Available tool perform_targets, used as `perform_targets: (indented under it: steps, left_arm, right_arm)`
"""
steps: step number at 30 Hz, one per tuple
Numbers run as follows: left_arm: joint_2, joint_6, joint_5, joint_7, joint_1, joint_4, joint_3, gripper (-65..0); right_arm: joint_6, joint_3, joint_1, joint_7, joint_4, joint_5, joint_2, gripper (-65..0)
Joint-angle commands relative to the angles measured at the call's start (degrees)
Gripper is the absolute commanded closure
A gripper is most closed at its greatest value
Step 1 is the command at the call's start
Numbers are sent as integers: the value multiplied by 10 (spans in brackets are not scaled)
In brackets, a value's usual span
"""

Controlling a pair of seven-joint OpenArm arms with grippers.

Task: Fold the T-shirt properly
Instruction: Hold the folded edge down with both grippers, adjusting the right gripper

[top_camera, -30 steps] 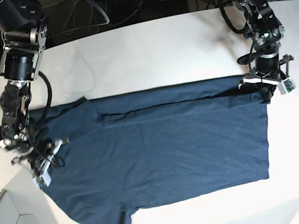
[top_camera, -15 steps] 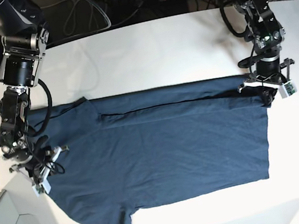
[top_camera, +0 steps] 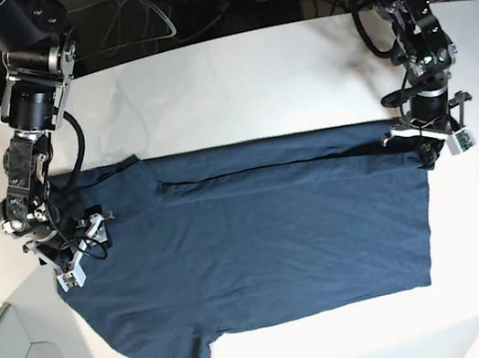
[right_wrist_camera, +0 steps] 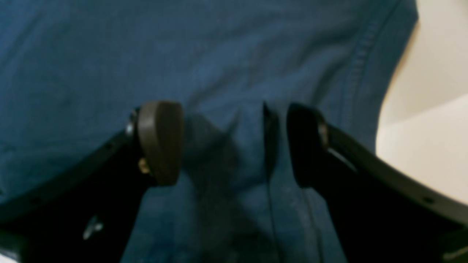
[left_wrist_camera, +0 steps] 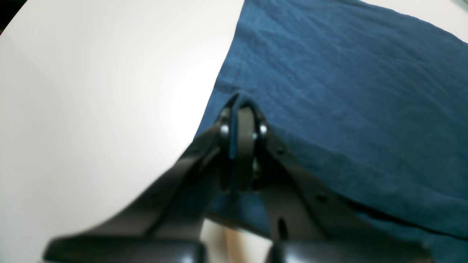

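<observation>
Brownish-grey rubbery pads on my right gripper now stand well apart over a small puckered ridge of cloth; a second ago they were pinched together, so the sleeve-side edge has been let go. In the base view that gripper has shifted slightly down and in from where it hung half a second ago. My left gripper is unchanged, clamped tight on a thin fold at the corner of the dark navy-teal cotton T-shirt, cloth squeezed between its jaws. The shirt lies spread flat on the white round-edged table, its top strip folded over along a straight crease. Both wrist views are blurred, and the left arm hides the pinched corner from above. The weave looks soft and faintly wrinkled.
</observation>
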Motion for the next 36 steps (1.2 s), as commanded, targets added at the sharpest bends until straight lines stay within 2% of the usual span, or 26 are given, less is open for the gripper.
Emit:
perform_targets:
  steps: [1,4,9,10,28,29,31,36]
  left_arm:
    - [-7,1,-1,-16,-7,10,-2,0]
    - [-7,1,-1,-16,-7,10,-2,0]
    - [-7,1,-1,-16,-7,10,-2,0]
    - [-7,1,-1,-16,-7,10,-2,0]
    - [-7,1,-1,-16,-7,10,-2,0]
    - [-7,1,-1,-16,-7,10,-2,0]
    - [-7,1,-1,-16,-7,10,-2,0]
    - [-7,1,-1,-16,-7,10,-2,0]
  right_arm:
    - [11,0,17,16,9,8,6,-413]
    - [11,0,16,16,9,8,6,-335]
    - [11,0,16,15,8,8,6,-29]
    - [11,0,16,15,8,7,6,0]
    - [8,2,10,13,46,6,6,-4]
    - [8,1,10,13,45,6,6,-21]
    - [8,0,9,16,43,6,6,-97]
    - [8,0,9,18,13,6,8,-363]
